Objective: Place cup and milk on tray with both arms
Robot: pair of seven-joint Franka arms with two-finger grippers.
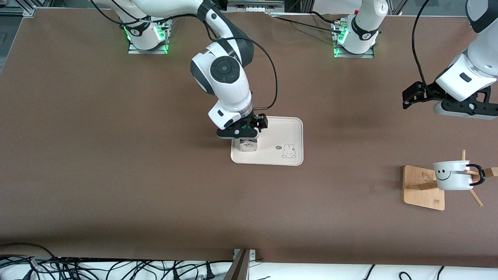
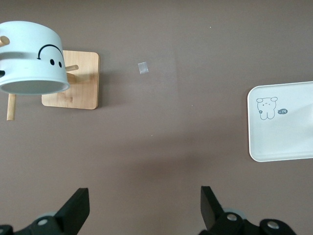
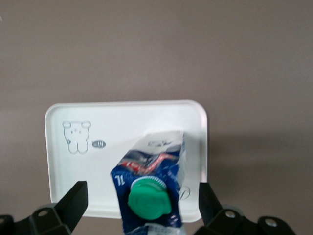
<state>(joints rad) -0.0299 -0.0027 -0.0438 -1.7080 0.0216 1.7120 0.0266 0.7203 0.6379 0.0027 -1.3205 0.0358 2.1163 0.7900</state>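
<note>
The milk (image 1: pixel 248 145) stands on the cream tray (image 1: pixel 282 130), at the tray's edge toward the right arm's end. My right gripper (image 1: pixel 246 132) is right above it, open, one finger on each side of the carton and clear of it. In the right wrist view the carton's green cap (image 3: pixel 149 198) shows between the fingers (image 3: pixel 73 198) over the tray (image 3: pixel 93 166). The cup (image 1: pixel 453 175) hangs on a wooden rack toward the left arm's end. My left gripper (image 1: pixel 406 100) is open and empty, up over bare table. Its wrist view shows the cup (image 2: pixel 32 58) and the tray (image 2: pixel 288 139).
The rack's square wooden base (image 1: pixel 422 190) and pegs hold the cup; it also shows in the left wrist view (image 2: pixel 73 85). A small scrap of tape (image 2: pixel 142 68) lies on the brown table between rack and tray. Cables run along the table's near edge.
</note>
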